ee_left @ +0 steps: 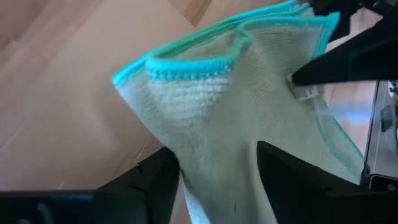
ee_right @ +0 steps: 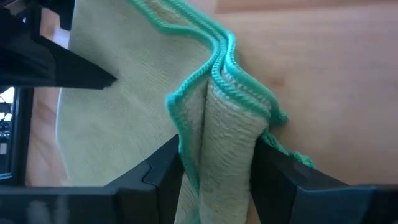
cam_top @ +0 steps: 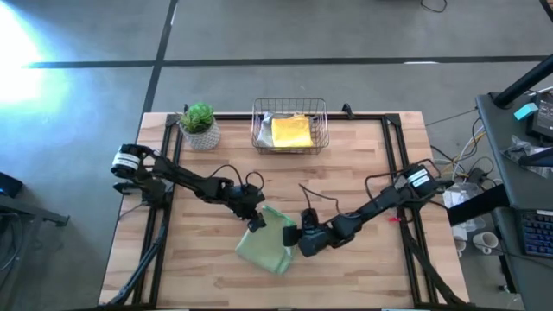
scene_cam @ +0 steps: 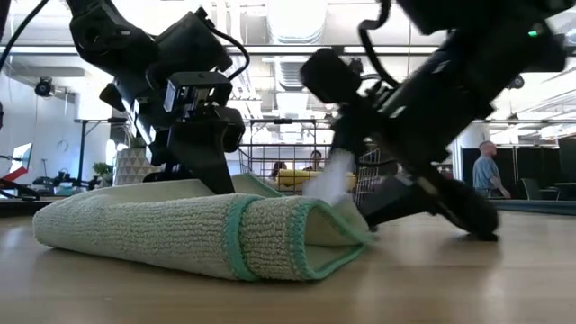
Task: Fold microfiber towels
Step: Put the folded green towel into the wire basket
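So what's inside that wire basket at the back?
The wire basket holds a yellow towel on top, with something grey showing at its edge. Whatever else lies under the yellow one is covered.

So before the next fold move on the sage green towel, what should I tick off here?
1. Right gripper pinching the folded edge of the sage green towel: not yet, fingers still part open.
2. Left gripper has towel between its fingers: ok; firm grip: cannot tell.
3. Towel resting on the table, none over the edge: ok.
4. Fold layers aligned: not ok, edges bunched.
5. Basket with yellow towel away from both arms: ok.
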Action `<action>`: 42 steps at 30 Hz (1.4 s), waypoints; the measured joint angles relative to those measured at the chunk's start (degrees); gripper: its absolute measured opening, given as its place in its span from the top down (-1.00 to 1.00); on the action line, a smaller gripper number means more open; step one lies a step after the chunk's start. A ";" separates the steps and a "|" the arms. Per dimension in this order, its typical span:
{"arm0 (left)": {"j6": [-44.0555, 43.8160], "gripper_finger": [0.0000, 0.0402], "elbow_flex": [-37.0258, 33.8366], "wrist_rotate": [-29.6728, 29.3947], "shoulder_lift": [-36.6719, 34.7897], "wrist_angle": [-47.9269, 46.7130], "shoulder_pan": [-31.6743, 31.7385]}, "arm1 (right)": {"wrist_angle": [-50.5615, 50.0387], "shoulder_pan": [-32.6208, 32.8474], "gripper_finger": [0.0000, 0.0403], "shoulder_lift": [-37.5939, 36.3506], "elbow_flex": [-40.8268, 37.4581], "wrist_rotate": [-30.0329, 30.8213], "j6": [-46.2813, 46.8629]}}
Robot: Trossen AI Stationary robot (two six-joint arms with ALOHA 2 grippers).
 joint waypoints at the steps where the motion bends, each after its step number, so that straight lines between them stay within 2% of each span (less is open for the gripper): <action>1: 0.14 0.06 0.00 -0.06 0.00 0.20 0.00 | -0.04 -0.48 0.23 0.31 0.64 -0.08 -1.03; 7: 2.90 0.48 -0.04 -0.22 0.00 0.27 0.00 | -0.19 -2.71 0.32 2.08 3.50 -2.39 -6.53; 12: 3.30 0.80 -0.11 -0.55 0.00 0.63 0.00 | -0.66 -3.79 0.57 4.30 6.74 -4.37 -10.13; 16: 4.39 0.96 -0.11 -0.55 -0.04 0.82 0.00 | -3.10 -4.29 0.81 4.53 8.62 -5.25 -12.53; 19: 4.47 0.97 -0.08 -0.56 -0.09 0.85 0.02 | -8.29 -4.45 0.91 4.03 10.06 -4.95 -13.69; 28: 10.43 0.96 0.67 -0.56 -3.05 0.83 0.12 | -14.62 -4.74 0.92 2.13 13.57 -3.05 -18.25; 36: 14.99 0.96 1.77 -0.66 -6.43 0.45 2.13 | -33.52 -5.96 0.93 -1.96 21.71 3.07 -23.29; 42: 20.14 0.96 2.99 -2.76 -10.11 0.21 5.98 | -41.63 -8.84 0.93 -2.68 26.12 5.34 -26.32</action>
